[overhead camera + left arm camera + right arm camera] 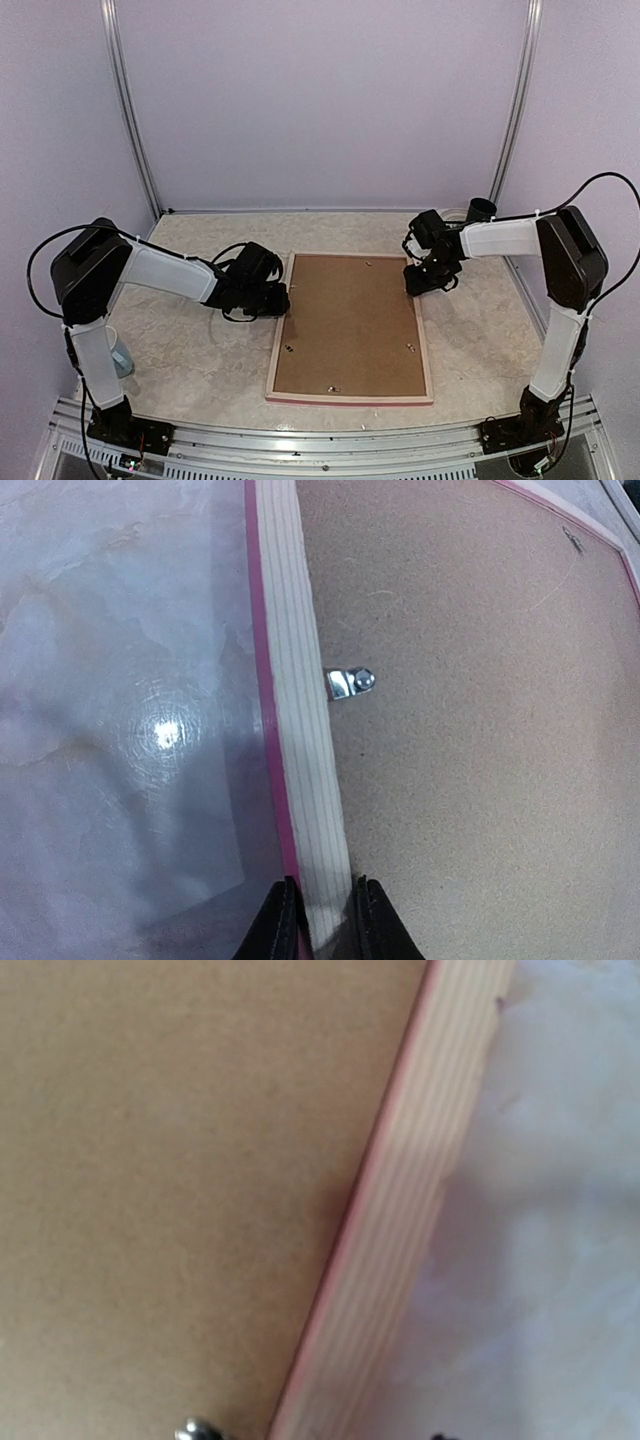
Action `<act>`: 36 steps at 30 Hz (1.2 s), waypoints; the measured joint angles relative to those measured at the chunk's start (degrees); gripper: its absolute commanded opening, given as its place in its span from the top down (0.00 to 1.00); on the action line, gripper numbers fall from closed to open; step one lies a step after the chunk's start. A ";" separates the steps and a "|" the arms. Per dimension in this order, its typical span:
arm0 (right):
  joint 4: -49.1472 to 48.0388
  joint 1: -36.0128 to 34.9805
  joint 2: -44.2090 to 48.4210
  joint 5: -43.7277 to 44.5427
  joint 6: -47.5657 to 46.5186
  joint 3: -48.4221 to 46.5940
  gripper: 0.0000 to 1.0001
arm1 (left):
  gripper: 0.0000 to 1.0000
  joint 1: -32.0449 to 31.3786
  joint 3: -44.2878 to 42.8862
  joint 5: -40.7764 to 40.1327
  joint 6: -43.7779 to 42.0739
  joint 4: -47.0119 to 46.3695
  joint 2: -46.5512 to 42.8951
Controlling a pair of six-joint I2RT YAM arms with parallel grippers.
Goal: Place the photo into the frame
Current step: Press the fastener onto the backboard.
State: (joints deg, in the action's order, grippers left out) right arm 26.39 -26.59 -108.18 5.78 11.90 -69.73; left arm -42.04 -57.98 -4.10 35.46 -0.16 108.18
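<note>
The left arm stretched low over the surface (200, 350), its claw (328, 920) pinched narrow on the left rail of the frame (300, 730), which lay face down, backing board (348, 320) up. The right claw (425, 280) sat at the frame's far right corner, its spread unclear.

The frame (300, 730) lies back-up on the marbled tabletop (120, 680). Its pale left rail is edged pink and pinched between the two fingers (278, 928). A metal clip (350, 683) reaches onto the brown backing board (480, 760).
</note>
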 measured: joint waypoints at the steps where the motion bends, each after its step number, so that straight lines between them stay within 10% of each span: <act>1: 0.48 -0.04 -0.13 -0.20 -0.31 -0.33 0.52 | 0.84 0.02 -0.20 -0.13 -0.28 0.35 0.00; 36: 6.01 -4.22 -2.51 3.13 -6.27 -4.52 0.68 | 0.84 3.26 -3.48 0.63 -8.79 6.01 0.66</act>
State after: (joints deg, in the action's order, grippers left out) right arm 32.40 -30.81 -110.69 8.91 5.63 -74.26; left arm -38.79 -61.45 -3.46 26.68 5.85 108.84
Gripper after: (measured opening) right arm 0.331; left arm 0.161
